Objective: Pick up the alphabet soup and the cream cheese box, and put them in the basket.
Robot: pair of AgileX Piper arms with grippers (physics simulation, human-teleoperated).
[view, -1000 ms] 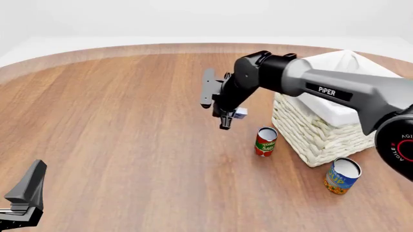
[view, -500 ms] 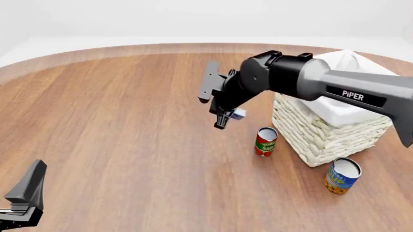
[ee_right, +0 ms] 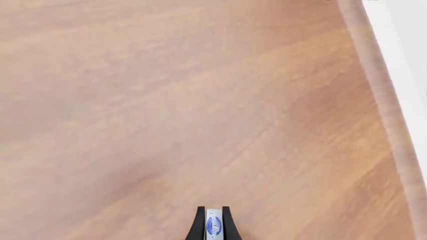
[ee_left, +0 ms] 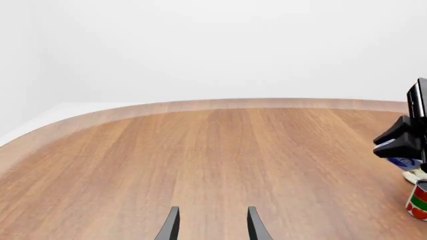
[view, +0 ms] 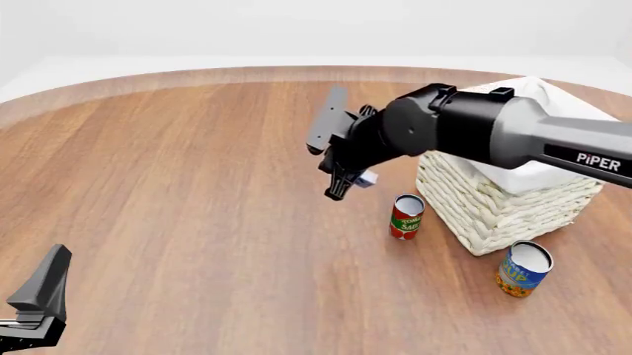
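My right gripper (view: 348, 181) hangs above the table left of the basket (view: 493, 203), shut on the small blue and white cream cheese box (view: 366, 177). The right wrist view shows the cream cheese box (ee_right: 213, 225) pinched between the two fingers. The alphabet soup (view: 523, 268), a blue and yellow can, stands in front of the basket's near corner. My left gripper (view: 40, 292) rests low at the near left of the table, open, with nothing between its fingers (ee_left: 170, 226). From the left wrist view the right gripper (ee_left: 400, 145) holds the box at the far right.
A red and green tomato sauce can (view: 406, 216) stands just left of the basket, below the right gripper. The wooden table (view: 177, 185) has a rounded far edge.
The right arm has swung slightly right and tilted, keeping the cream cheese box in about the same spot left of the basket. The left gripper has not moved.
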